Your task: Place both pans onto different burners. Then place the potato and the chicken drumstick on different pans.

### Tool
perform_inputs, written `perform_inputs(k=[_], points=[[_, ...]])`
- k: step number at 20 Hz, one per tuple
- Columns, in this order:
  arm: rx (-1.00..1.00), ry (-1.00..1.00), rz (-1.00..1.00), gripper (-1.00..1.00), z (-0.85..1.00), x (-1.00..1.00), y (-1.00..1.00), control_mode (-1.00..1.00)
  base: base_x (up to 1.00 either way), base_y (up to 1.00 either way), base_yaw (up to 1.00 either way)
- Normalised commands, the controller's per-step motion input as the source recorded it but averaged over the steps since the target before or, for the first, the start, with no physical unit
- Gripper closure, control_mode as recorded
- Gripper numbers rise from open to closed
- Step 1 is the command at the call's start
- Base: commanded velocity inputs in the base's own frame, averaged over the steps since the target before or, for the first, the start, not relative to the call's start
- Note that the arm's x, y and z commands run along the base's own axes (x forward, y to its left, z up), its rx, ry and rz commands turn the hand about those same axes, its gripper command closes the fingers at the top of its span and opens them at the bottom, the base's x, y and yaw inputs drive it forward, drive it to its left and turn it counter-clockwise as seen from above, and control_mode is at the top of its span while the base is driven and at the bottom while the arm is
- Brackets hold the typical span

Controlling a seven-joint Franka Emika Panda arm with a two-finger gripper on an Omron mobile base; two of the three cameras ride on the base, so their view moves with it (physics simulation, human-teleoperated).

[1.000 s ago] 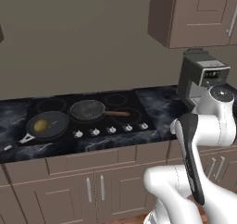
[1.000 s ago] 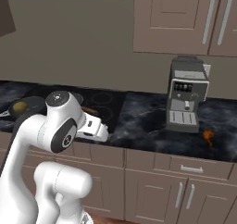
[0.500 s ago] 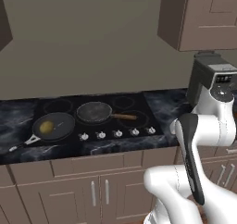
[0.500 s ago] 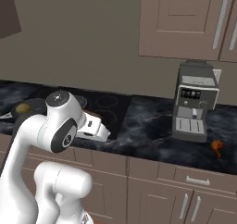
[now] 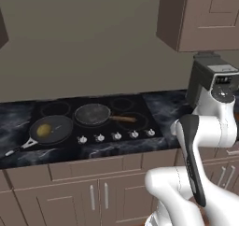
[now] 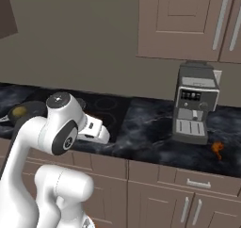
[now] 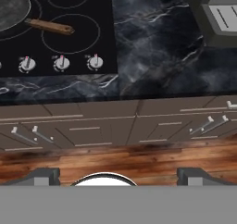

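Hanging wide open with nothing gripped: pincer (image 7: 119, 176), two dark fingertips (image 7: 46, 176) far apart at the bottom of the hand view, aimed down at wooden floor (image 7: 115, 158) and cabinet fronts (image 7: 92, 126) below the front edge of the counter (image 7: 157, 38). Parked above the floor in front of the counter, in front of the cooktop's right end, well apart from both pans. Black pan (image 5: 58, 126) sitting at the front left corner of the cooktop, short grey handle (image 5: 19, 149) sticking out toward the front left over the counter. Potato (image 5: 44, 130) lying inside that pan, left of its middle; also seen as a yellowish lump at the far left in the right base view. Dark grey pan (image 5: 92, 114) resting on the middle burner, just right of and slightly behind the black pan, rims close but apart, long wooden handle (image 5: 123, 119) pointing right across the next burner ring (image 7: 76, 33). Smaller burner rings (image 5: 122, 103) bare along the back of the cooktop. Row of silver knobs (image 5: 116, 136) along the front edge of the cooktop. Chicken drumstick (image 6: 216, 148) lying on the dark marble counter toward its right end, near the front edge, just beside the front right corner of the coffee machine (image 6: 195, 104). Coffee machine standing at the back of the counter, under the wall cabinets (image 6: 188, 20), well apart from the cooktop.
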Motion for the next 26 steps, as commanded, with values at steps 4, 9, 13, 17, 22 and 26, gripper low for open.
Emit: perform_inputs(k=[4,9,13,17,22,26], points=[[0.0,0.0,0.0,-1.0,0.0,0.0,0.0,1.0,0.1,-0.1,-0.24],[0.0,0.0,0.0,-1.0,0.0,0.0,0.0,1.0,0.11,-0.11,-0.21],[0.0,0.0,0.0,-1.0,0.0,0.0,0.0,1.0,0.19,-0.14,-0.07],[0.0,0.0,0.0,-1.0,0.0,0.0,0.0,1.0,0.5,-0.18,0.0],[0.0,0.0,0.0,-1.0,0.0,0.0,0.0,1.0,0.55,-0.15,0.02],[0.0,0.0,0.0,-1.0,0.0,0.0,0.0,1.0,0.45,-0.21,0.12]])
